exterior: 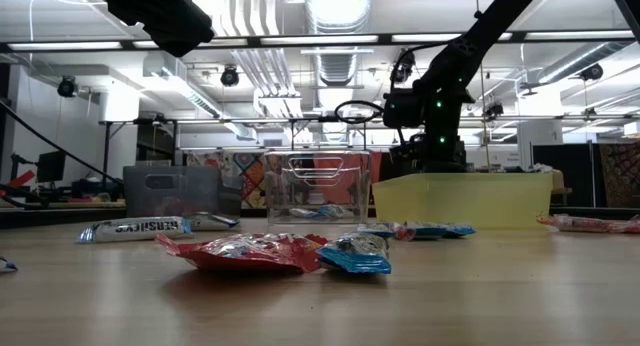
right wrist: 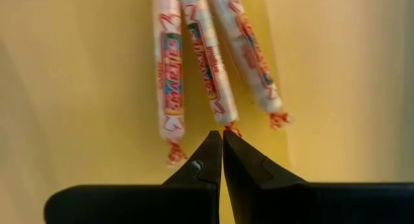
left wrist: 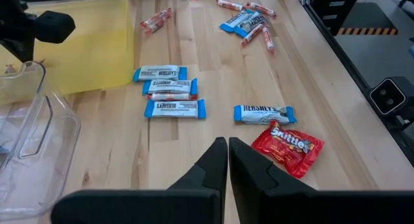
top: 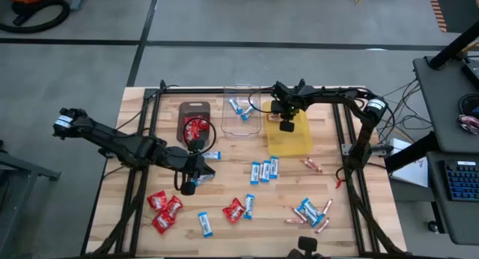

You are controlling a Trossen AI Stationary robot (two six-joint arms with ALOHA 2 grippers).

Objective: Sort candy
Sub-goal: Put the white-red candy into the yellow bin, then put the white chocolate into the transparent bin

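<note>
Candy lies scattered on the wooden table (top: pixel 224 169): red packets (top: pixel 163 206), blue-and-white bars (top: pixel 263 171) and pinkish sticks (top: pixel 312 165). Three sticks (right wrist: pixel 169 75) lie in the yellow tray (top: pixel 292 143). My right gripper (right wrist: pixel 222 137) hangs over them, shut, its tips at the twisted end of the middle stick (right wrist: pixel 208 62). My left gripper (left wrist: pixel 228 144) is shut and holds nothing above the table's left middle (top: pixel 188 186), short of a blue bar (left wrist: pixel 264 114) and a red packet (left wrist: pixel 288 145). My right gripper points steeply down into the yellow tray, with its shut fingertips at the middle stick's twisted wrapper end (right wrist: pixel 228 125). Whether they touch or pinch that end, I cannot tell.
A dark tray (top: pixel 196 109) with red packets and a clear tray (top: pixel 243 126) with blue bars stand at the far side, left of the yellow tray. Black frame rails (top: pixel 340 132) run along the table's sides. More bars and sticks (top: pixel 310 212) lie near the front right.
</note>
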